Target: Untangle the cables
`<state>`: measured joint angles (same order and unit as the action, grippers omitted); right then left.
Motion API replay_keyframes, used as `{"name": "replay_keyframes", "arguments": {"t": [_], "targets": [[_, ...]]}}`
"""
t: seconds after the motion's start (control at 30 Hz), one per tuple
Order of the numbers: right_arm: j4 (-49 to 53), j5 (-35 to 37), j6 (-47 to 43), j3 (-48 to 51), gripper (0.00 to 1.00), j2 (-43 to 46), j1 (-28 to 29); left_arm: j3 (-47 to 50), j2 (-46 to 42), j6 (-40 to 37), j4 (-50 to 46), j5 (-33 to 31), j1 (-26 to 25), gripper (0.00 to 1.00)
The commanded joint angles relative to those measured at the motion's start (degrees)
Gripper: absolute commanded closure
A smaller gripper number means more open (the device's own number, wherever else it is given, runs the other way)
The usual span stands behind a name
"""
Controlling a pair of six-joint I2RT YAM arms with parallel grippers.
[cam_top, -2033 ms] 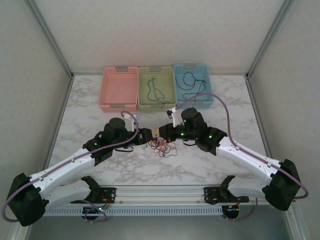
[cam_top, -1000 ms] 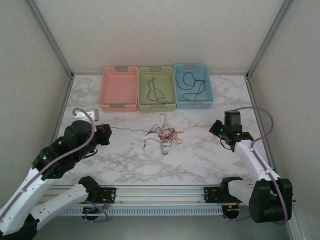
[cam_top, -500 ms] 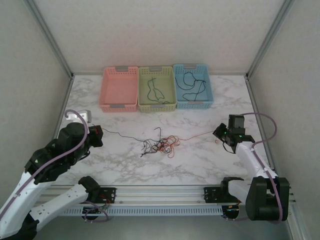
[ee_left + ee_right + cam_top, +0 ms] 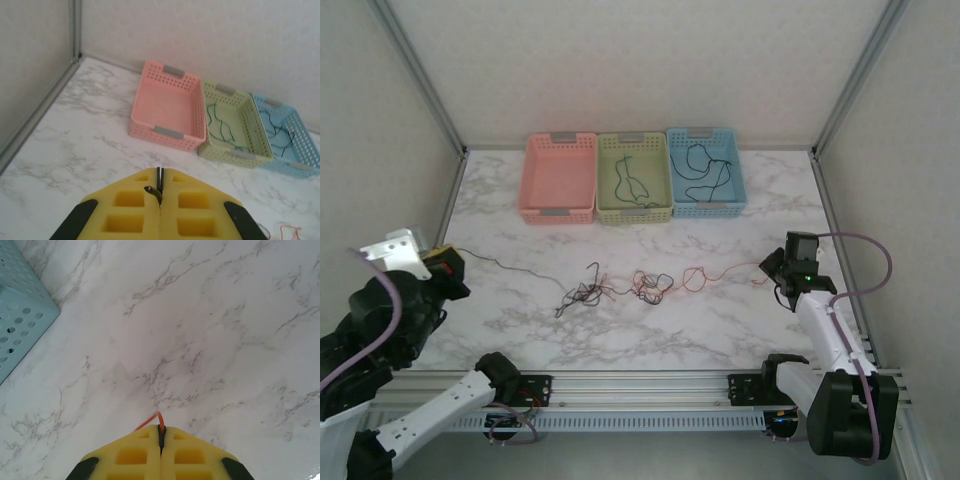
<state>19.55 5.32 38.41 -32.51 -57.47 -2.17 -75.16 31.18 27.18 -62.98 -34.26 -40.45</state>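
2 grippers: left gripper [image 4: 160, 186] clamped on black wire [image 4: 496, 261]; right gripper [image 4: 161, 430] clamped on red-orange wire [image 4: 730, 268]; tangle [image 4: 653, 285] between, on table [image 4: 650, 335].

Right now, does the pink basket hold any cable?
No, the pink basket shows only its bare pink floor from wall to wall in the top view.

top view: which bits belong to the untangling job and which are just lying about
In the job: black cable, in the shut left claw; red-orange cable, in the shut right claw.
Lying about: pink basket; green basket; blue basket.
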Motion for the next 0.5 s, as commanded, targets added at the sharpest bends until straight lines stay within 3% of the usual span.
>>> {"name": "replay_keyframes", "arguments": {"t": [0.0, 0.1, 0.27, 0.37, 0.47], "targets": [[-0.3, -2.56, 1.03, 0.65, 1.0, 2.66, -0.37, 5.46, 2.09, 0.44, 3.28, 8.25, 0.46, 1.0], [-0.06, -7.72, 0.54, -1.08, 1.0, 5.34, -0.31, 10.88, 4.31, 2.59, 7.61, 14.45, 0.46, 1.0], [-0.73, -22.36, 1.0, -6.4, 1.0, 9.59, -0.12, 22.62, 9.2, 7.21, 21.0, 29.11, 0.42, 1.0], [-2.13, -30.29, 2.29, -10.18, 1.0, 12.46, 1.17, 27.74, 13.73, 8.58, 27.95, 33.98, 0.37, 1.0], [-2.58, -33.88, 3.52, -13.8, 1.0, 15.42, 2.48, 31.45, 18.78, 8.73, 33.49, 37.33, 0.13, 1.0]]}}
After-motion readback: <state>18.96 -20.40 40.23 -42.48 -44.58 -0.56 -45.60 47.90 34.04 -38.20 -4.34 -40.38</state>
